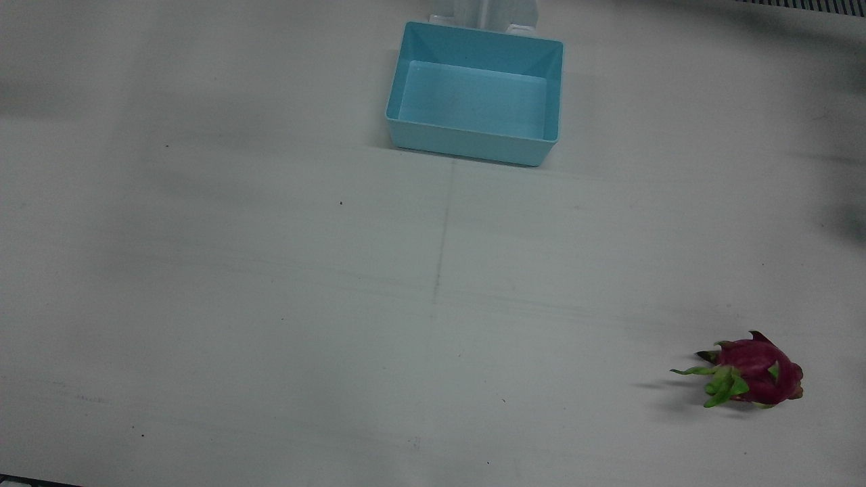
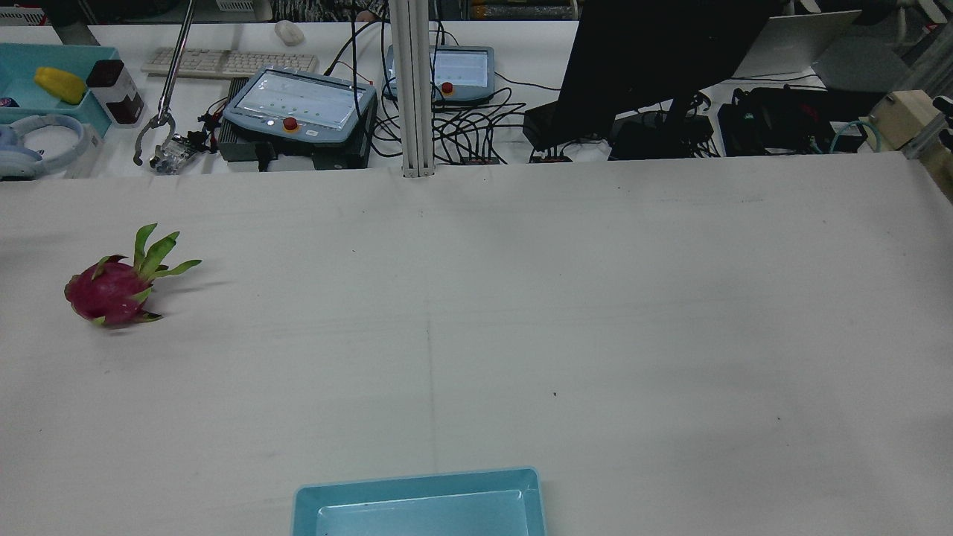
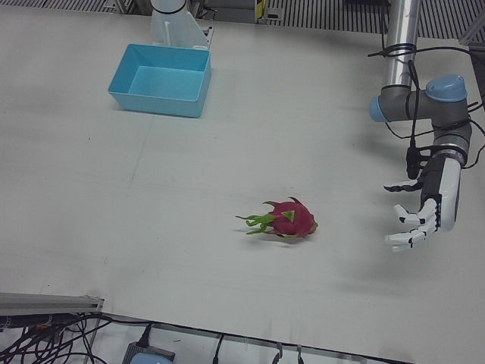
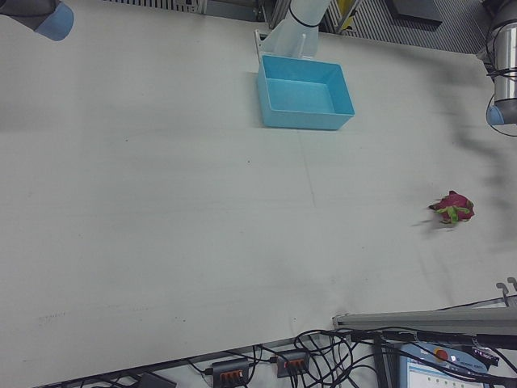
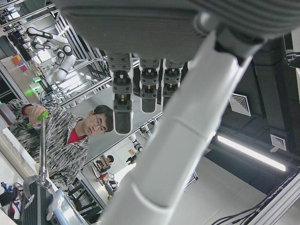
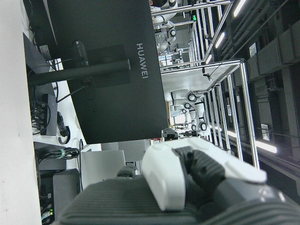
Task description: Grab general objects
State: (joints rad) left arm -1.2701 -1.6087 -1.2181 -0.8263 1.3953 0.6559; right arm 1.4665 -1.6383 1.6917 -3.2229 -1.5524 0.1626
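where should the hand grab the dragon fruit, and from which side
Wrap the round magenta body of the dragon fruit, not the thin green leaf tips at one end. It lies on its side on the table, so probably from above. The partly open left hand is nearest.

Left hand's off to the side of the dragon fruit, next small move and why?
Probably bring the left hand sideways toward the dragon fruit, opening it wider. The fruit lies alone on the table, apart from the hand, whose fingers are only partly open and hold nothing. The blue bin sits empty farther off.
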